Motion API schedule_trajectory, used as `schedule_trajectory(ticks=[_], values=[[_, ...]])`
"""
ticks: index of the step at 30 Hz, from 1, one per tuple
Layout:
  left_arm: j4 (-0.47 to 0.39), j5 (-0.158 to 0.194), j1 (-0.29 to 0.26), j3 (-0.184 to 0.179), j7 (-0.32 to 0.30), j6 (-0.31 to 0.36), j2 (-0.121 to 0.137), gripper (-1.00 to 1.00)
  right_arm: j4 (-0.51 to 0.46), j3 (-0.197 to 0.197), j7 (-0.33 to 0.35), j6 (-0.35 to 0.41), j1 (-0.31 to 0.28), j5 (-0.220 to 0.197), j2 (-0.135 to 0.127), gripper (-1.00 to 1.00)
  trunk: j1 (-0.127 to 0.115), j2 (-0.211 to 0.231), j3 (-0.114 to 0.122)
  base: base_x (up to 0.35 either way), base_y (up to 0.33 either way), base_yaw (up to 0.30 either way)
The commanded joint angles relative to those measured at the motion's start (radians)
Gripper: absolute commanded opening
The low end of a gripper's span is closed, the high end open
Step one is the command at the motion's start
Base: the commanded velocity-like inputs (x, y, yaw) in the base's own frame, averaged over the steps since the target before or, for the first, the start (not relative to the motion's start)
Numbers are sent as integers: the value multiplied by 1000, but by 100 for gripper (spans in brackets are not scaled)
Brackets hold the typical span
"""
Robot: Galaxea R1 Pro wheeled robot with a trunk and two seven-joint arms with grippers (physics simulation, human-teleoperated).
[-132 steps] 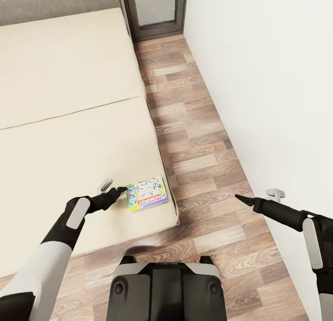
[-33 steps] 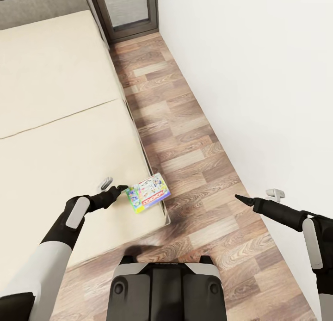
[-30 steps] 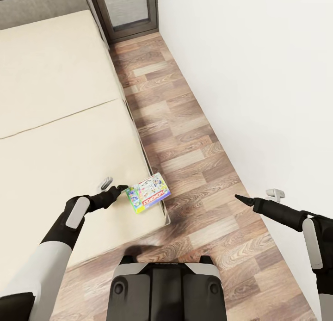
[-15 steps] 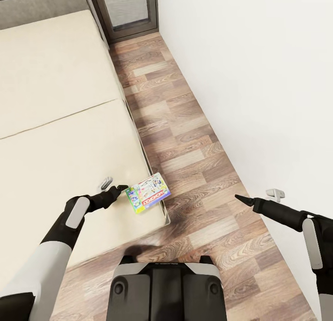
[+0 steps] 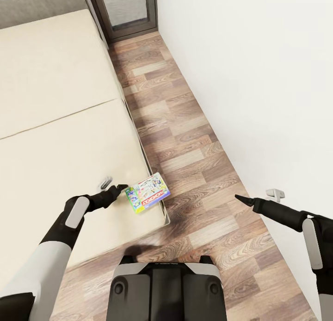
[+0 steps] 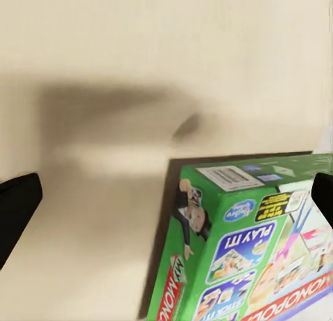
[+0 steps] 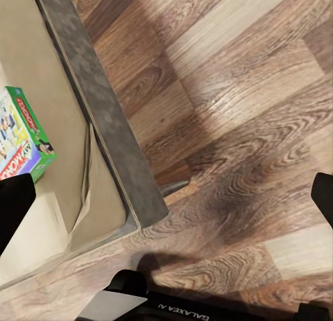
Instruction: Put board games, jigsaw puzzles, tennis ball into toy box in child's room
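The green-white-red Monopoly board game [image 5: 148, 198] lies flat on the bed [image 5: 55, 126], close to the corner of the cream mattress by the floor. My left gripper [image 5: 114, 186] hangs low over the mattress just left of it, open, with its dark fingertip at the box's near corner. In the left wrist view the box [image 6: 250, 252] sits ahead of the open left gripper [image 6: 166, 203], toward one finger. My right gripper [image 5: 258, 195] is open over the wood floor near the wall. The right wrist view catches the box [image 7: 24, 137] and the bed's grey frame [image 7: 104, 127].
A strip of wood floor [image 5: 185, 140] runs between the bed and a white wall [image 5: 259, 80]. A dark-framed glass door [image 5: 127, 11] stands at the far end, beside the grey headboard [image 5: 27, 4]. My base [image 5: 166, 288] is at the bed's corner.
Since 4.4 s ago the whole view has shifted, so the camera moved; the Monopoly box now lies turned and closer to the mattress edge. Nothing has changed in the last second.
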Motion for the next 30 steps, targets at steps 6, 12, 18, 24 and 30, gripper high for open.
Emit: schedule_trajectory(ticks=[6,12,18,24,30], values=[[-70,2,0,33,-6,1,4,100,0,1,2,5,1,1,0,100,1,-1,-1,0,0,-5],[-222,0,0,119,-6,8,15,100,9,63,-5,27,1,5,0,100,1,-1,-1,0,0,-2],[-368,-2,0,155,-6,31,19,100,19,172,-60,44,1,7,4,100,1,-1,-1,0,0,0],[-526,-2,0,169,-5,101,21,100,72,238,-167,50,1,-6,19,100,1,-1,-1,0,0,0],[-619,-2,0,168,-4,161,20,100,108,266,-219,44,1,-57,46,100,1,-1,-1,0,0,0]])
